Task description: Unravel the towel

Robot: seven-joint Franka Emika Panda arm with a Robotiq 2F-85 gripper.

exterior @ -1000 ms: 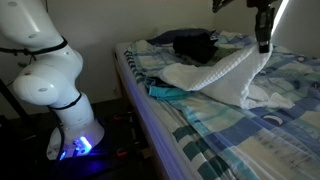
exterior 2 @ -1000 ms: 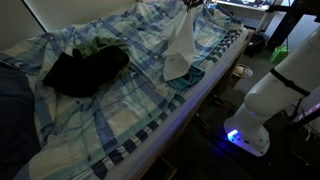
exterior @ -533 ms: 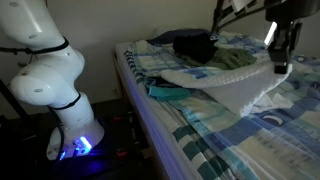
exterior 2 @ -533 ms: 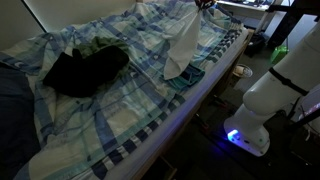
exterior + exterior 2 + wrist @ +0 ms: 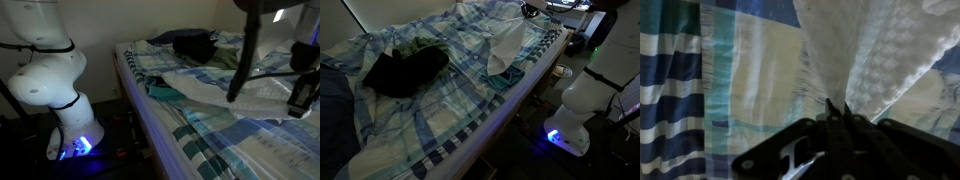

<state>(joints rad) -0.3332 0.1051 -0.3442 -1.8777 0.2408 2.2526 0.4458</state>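
Down from the top right corner to the right edge within the last second, with the gripper (image 5: pixel 298 105) drawing the towel (image 5: pixel 212 88) out flatter over the blue plaid bedsheet (image 5: pixel 225 145). Pinches a fold of the white waffle fabric between fully closed jaws, at lower centre of the wrist view. Stretches from frame centre to the right edge in an exterior view, left end just beside the teal cloth (image 5: pixel 165 93). Leaves the dark clothes (image 5: pixel 193 45) alone at upper centre.
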